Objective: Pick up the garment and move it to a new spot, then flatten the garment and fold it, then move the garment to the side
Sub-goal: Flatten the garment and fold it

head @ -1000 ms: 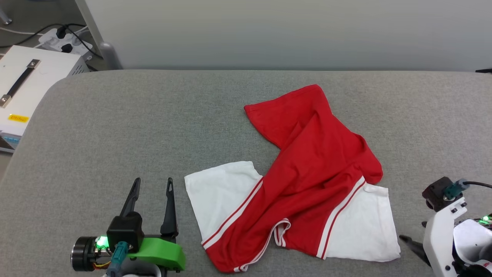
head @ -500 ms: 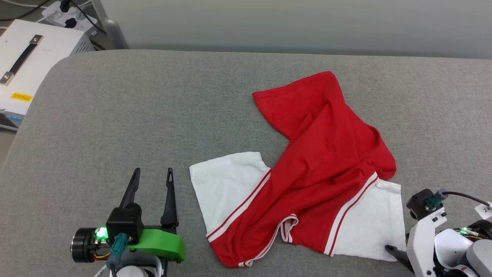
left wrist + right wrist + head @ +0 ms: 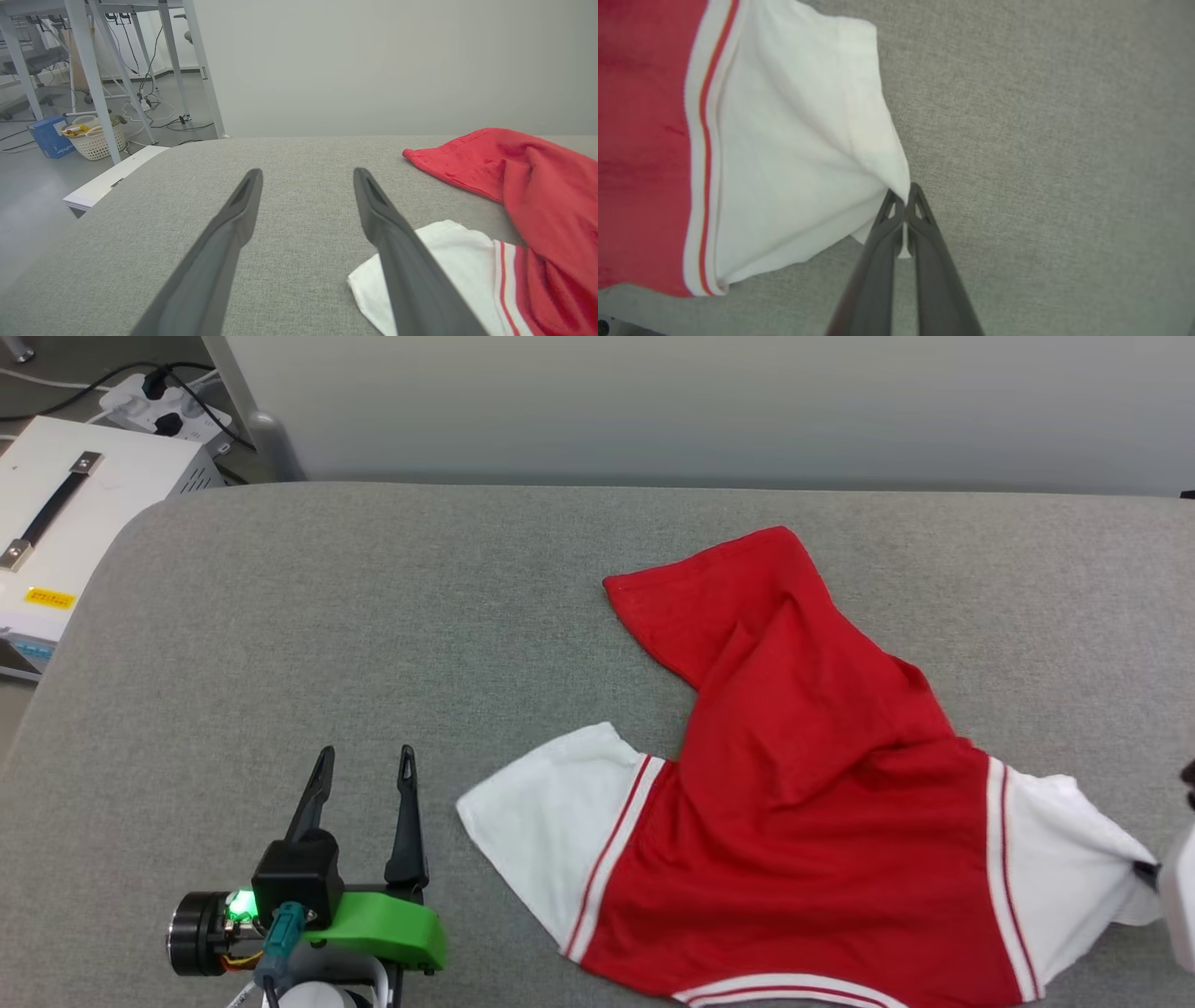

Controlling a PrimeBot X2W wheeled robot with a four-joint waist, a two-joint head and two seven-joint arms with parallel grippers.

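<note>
The garment [image 3: 803, 803], a red jersey with white sleeves and red-white stripe trim, lies spread across the grey surface, its red body running up toward the far edge. My right gripper [image 3: 903, 196] is shut on the edge of the garment's white right sleeve [image 3: 794, 154], which is pulled into taut folds toward the fingertips; in the head view this pinched sleeve tip [image 3: 1134, 873] sits at the right edge. My left gripper [image 3: 362, 770] hangs open above the bare surface, left of the other white sleeve [image 3: 546, 821], holding nothing. In the left wrist view that sleeve [image 3: 448, 261] lies beside the right finger.
The grey padded surface [image 3: 373, 616] stretches wide to the left and behind the garment. A white box with a handle [image 3: 65, 523] and a power strip [image 3: 154, 401] stand past its left corner. A pale wall [image 3: 653, 401] runs behind. Table legs and a basket [image 3: 96, 137] stand on the floor.
My right gripper has shut on the right sleeve and pulled it rightward, stretching the jersey's shoulder part out flat. The head camera shifted a little. The left gripper stayed still.
</note>
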